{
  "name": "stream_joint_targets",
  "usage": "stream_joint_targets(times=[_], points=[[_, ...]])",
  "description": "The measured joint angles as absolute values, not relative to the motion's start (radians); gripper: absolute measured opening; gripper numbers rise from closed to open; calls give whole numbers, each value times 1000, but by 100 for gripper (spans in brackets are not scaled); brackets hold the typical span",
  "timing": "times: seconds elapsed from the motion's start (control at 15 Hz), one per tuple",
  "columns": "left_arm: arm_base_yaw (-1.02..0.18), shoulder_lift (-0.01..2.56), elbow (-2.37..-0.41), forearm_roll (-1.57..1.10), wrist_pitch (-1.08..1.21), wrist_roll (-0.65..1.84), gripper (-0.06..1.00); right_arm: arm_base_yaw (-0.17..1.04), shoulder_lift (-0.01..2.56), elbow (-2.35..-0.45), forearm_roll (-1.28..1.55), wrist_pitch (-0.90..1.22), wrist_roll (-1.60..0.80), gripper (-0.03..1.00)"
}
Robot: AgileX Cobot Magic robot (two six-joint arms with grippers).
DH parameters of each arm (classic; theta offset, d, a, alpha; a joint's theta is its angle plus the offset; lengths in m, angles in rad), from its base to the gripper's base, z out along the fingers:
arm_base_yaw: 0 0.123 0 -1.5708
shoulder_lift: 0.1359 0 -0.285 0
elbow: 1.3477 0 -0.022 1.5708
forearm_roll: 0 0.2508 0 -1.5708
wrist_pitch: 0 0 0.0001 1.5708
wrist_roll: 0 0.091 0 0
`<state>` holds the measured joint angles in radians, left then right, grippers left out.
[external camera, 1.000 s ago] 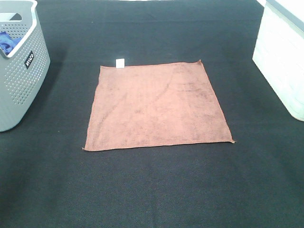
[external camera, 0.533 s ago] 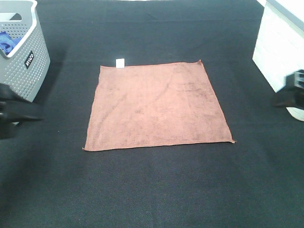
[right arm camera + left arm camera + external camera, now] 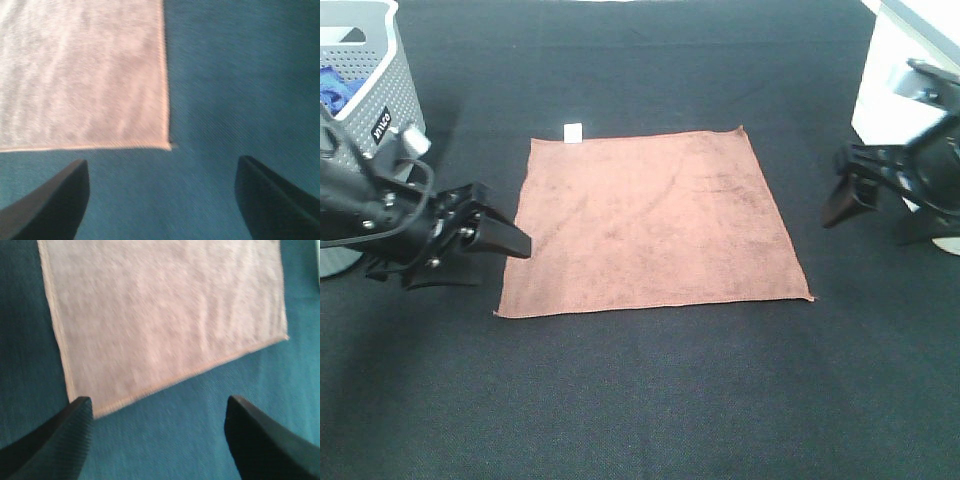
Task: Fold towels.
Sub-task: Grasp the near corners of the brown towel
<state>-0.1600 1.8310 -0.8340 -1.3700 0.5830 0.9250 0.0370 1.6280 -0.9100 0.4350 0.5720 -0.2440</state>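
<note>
The towel [image 3: 655, 222] is seen spread flat in the middle of the black table [image 3: 650, 400], nothing folded yet. It is square, so no long axis can be picked out, and its edges are lined up with the table. By the near-left corner the left gripper [image 3: 503, 265] is held low, jaws spread wide and nothing gripped. One fingertip is placed right at the towel's left edge, though contact cannot be told. Across the table the right gripper [image 3: 865, 228] is held apart from the towel's right edge, likewise spread and empty, and the near-right corner is caught ahead of it in the right wrist view. Farther back, a small white tag [image 3: 573, 131] is shown at the far-left corner, pointing away. At far left a grey perforated basket [image 3: 365, 160] is stood, with a blue cloth [image 3: 332, 88] glimpsed inside. At far right a white bin [image 3: 905, 110] is seen, its contents hidden.
</note>
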Motion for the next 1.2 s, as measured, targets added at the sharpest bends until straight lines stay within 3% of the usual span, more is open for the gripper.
stream_joint_targets(times=[0.6, 1.2], points=[[-160, 1998, -963, -1341, 511, 925, 70, 37, 1975, -1182, 484, 736, -341, 75], [-230, 2077, -1017, -1368, 520, 892, 70, 37, 2107, -1213, 681, 749, -485, 73]])
